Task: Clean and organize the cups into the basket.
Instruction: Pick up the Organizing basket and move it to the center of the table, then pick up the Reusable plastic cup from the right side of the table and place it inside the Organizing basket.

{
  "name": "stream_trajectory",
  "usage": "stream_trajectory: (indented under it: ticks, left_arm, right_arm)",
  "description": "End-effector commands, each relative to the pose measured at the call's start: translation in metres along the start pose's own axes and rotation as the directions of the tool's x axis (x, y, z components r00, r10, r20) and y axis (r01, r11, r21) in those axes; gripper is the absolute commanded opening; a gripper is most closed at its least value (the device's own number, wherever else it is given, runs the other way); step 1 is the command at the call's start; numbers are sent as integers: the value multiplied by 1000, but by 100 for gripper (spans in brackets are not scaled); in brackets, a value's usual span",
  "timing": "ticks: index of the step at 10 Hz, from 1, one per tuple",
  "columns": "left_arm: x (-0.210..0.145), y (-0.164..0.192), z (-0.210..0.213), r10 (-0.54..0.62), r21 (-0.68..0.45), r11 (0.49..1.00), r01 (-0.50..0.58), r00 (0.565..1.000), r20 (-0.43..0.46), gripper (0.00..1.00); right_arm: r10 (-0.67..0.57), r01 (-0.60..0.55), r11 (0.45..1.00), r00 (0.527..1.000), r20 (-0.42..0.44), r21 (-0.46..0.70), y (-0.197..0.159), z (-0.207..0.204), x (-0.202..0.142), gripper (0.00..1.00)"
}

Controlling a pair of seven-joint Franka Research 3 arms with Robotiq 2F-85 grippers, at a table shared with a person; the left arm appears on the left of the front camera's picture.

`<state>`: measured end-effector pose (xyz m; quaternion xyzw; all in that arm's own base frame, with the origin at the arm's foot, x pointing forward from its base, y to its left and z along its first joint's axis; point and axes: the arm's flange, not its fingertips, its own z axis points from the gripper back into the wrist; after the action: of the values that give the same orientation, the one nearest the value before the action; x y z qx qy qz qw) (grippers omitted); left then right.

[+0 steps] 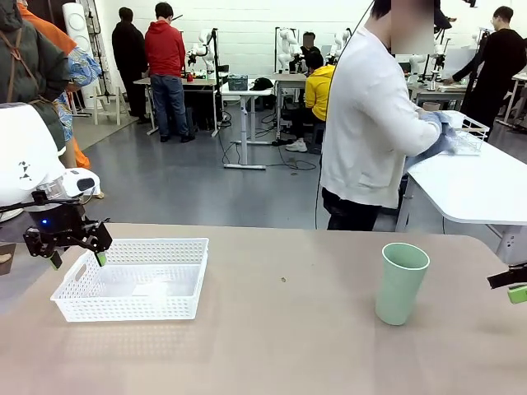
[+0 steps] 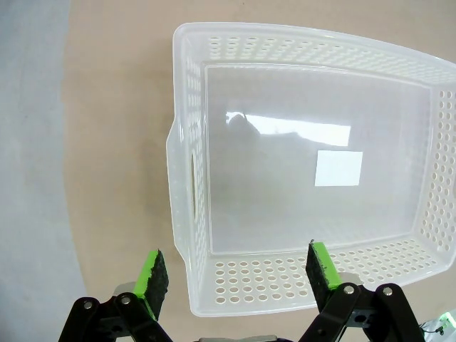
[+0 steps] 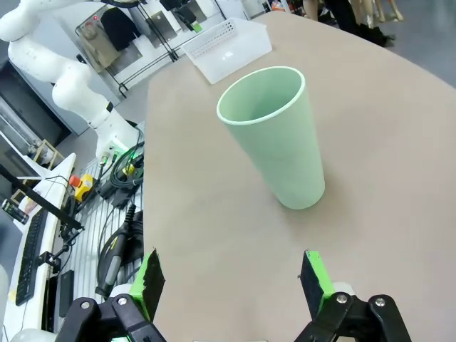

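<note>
A pale mint green cup (image 1: pixel 401 282) stands upright on the tan table at the right, and looks empty in the right wrist view (image 3: pixel 274 135). My right gripper (image 1: pixel 510 285) is at the table's right edge, a little away from it, open (image 3: pixel 231 274) with nothing between its fingers. The white lattice basket (image 1: pixel 132 306) sits at the left, empty. My left gripper (image 1: pixel 78 259) hovers over its near-left end, open, its green pads straddling the short wall (image 2: pixel 239 274). The basket (image 2: pixel 189 178) also appears far off in the right wrist view (image 3: pixel 235 57).
A person in a white top (image 1: pixel 370 123) stands at the far side, turned toward a second white table (image 1: pixel 478 189), hands in a bluish cloth (image 1: pixel 436 140) beside a white wire rack (image 1: pixel 471 136). Bare tabletop lies between basket and cup.
</note>
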<state>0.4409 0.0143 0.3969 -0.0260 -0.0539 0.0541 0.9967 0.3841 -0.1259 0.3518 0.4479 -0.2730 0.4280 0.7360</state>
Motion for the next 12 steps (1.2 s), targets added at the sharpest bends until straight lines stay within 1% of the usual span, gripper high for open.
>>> stream_trajectory:
  ticks: [1, 2, 3, 4, 5, 6, 7, 9, 10, 11, 12]
  left_arm:
    - [0, -1, 1, 3, 19, 1000, -3, 1000, -2, 100]
    - [0, 0, 0, 0, 0, 1000, 0, 1000, 0, 100]
    - [1, 6, -3, -3, -37, 999, 3, 1000, 11, 100]
    - [1, 11, -6, -12, -42, 999, 12, 1000, 13, 100]
    - [0, 13, -8, -16, -43, 999, 16, 1000, 22, 100]
    - [-1, 15, -10, -17, -47, 999, 19, 999, 38, 100]
    - [-1, 16, -16, -23, -39, 999, 25, 999, 34, 100]
    - [3, 18, -25, -18, -27, 999, 18, 1000, 14, 100]
    - [4, 18, -29, -17, -20, 1000, 17, 1000, 4, 100]
    - [4, 18, -31, -20, -18, 1000, 20, 1000, 0, 100]
    - [5, 18, -35, -24, -16, 1000, 24, 1000, -6, 100]
  right_arm:
    - [1, -1, 1000, 1000, 1, -1, 0, 0, 0, 100]
    - [26, -26, 1000, 999, -20, -6, -13, -14, -9, 100]
    - [5, -5, 1000, 1000, 31, 9, -29, -21, -19, 100]
    - [23, -24, 1000, 998, 61, 13, -37, -25, -24, 100]
    - [47, -49, 998, 996, 80, 27, -44, -30, -31, 100]
    - [31, -34, 998, 996, 87, 43, -53, -36, -37, 100]
    - [37, -44, 997, 994, 106, 61, -60, -41, -42, 100]
    - [120, -135, 986, 982, 146, 99, -67, -55, -44, 100]
    - [151, -168, 979, 978, 141, 118, -72, -68, -44, 100]
    - [183, -200, 973, 972, 145, 112, -74, -77, -43, 100]
    - [224, -237, 968, 964, 145, 82, -77, -87, -40, 100]
